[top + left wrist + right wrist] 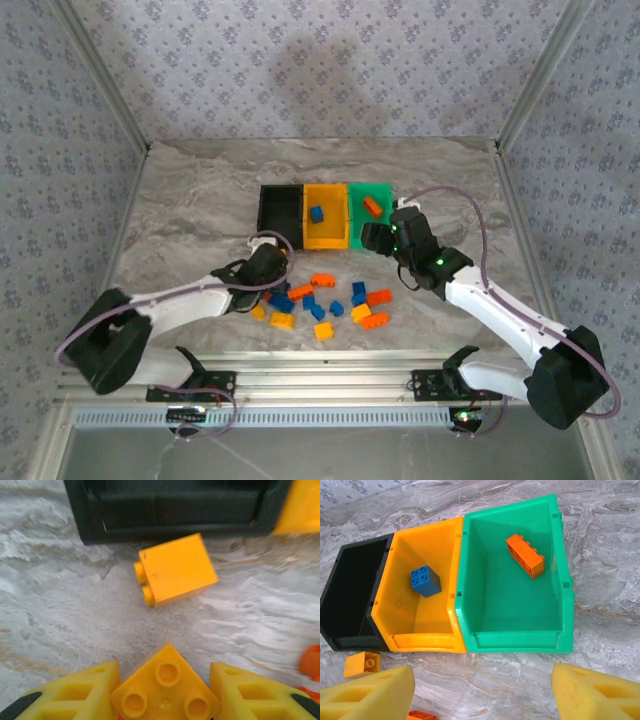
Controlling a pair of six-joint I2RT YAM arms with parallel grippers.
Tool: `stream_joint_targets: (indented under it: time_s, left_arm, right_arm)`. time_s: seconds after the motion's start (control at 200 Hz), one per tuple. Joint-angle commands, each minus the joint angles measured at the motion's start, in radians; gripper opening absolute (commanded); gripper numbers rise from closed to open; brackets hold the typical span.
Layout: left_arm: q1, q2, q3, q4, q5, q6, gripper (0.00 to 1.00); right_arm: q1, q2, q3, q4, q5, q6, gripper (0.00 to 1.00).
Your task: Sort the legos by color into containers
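Legos [320,300] in yellow, orange and blue lie loose on the marbled counter [180,200], scattered between the two arms. The step in hand looks like a pick-up. The left claw [164,676] is down at the counter, its yellow fingers [95,690] pressed against opposite corners of a yellow brick [165,690] with studs up — it grips that brick, which sits right between the jaws. Just ahead of this claw a second yellow brick [177,570] lies on its side. Beyond that stands the front wall of the black bin [170,505].

The right claw [485,690] hangs just in front of the bins, jaws wide apart with nothing between them. Straight ahead of it is the green bin [515,615], holding one orange brick [525,555]. Ahead and to the left is the yellow-orange bin [415,617], holding one blue brick [425,581], and the black bin is farthest left.

The next move probably calls for lifting the held brick straight up and carrying it forward over the bin wall. The likely target is the black bin, since blue and orange have the other two. A pinch on corners may let the brick twist, so a steady lift matters.
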State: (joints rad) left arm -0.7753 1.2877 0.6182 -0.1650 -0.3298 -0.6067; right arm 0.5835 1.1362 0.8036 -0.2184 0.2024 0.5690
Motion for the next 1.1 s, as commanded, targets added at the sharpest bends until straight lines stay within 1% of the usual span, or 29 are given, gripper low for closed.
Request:
stream_joint_targets:
  time_s: [0.0,0.075,0.16,0.24,0.355,0.49,0.639,0.734,0.744,0.864,0.964,1.094]
  left_arm:
    - [-0.006,-0.132,0.059,-0.106,-0.028,-0.019,0.33]
    - [0.011,-0.155,0.130,-0.164,-0.044,0.002,0.32]
    - [0.073,-0.105,0.211,-0.188,-0.021,0.017,0.31]
    - [0.134,-0.019,0.288,-0.157,0.016,0.033,0.29]
    - [0.192,0.140,0.419,-0.125,0.035,0.056,0.28]
    - [0.230,0.315,0.564,-0.134,0.056,0.064,0.26]
    - [0.237,0.447,0.685,-0.163,0.055,0.064,0.27]
    - [0.238,0.505,0.743,-0.198,0.024,0.064,0.33]
    - [0.239,0.508,0.748,-0.203,0.021,0.064,0.34]
    - [0.242,0.537,0.768,-0.213,0.023,0.053,0.48]
    - [0.239,0.508,0.763,-0.204,0.052,0.038,0.58]
    - [0.214,0.409,0.729,-0.179,0.075,0.038,0.72]
  right_arm:
    - [-0.010,-0.019,-0.019,0.004,0.019,0.020,0.74]
    - [-0.011,-0.019,-0.031,0.011,0.015,0.026,0.74]
    - [-0.012,-0.018,-0.046,0.018,0.013,0.032,0.74]
    - [-0.017,-0.016,-0.058,0.017,0.015,0.039,0.74]
    - [-0.020,-0.019,-0.066,0.003,0.014,0.041,0.74]
    - [-0.023,-0.039,-0.083,-0.009,0.011,0.048,0.74]
    - [-0.024,-0.052,-0.099,-0.027,-0.005,0.052,0.75]
    - [-0.024,-0.057,-0.110,-0.040,-0.018,0.052,0.75]
    - [-0.024,-0.058,-0.111,-0.041,-0.018,0.071,0.75]
    - [-0.024,-0.073,-0.129,-0.052,-0.032,0.086,0.76]
    - [-0.023,-0.083,-0.137,-0.066,-0.045,0.093,0.77]
    - [-0.020,-0.087,-0.150,-0.072,-0.062,0.097,0.78]
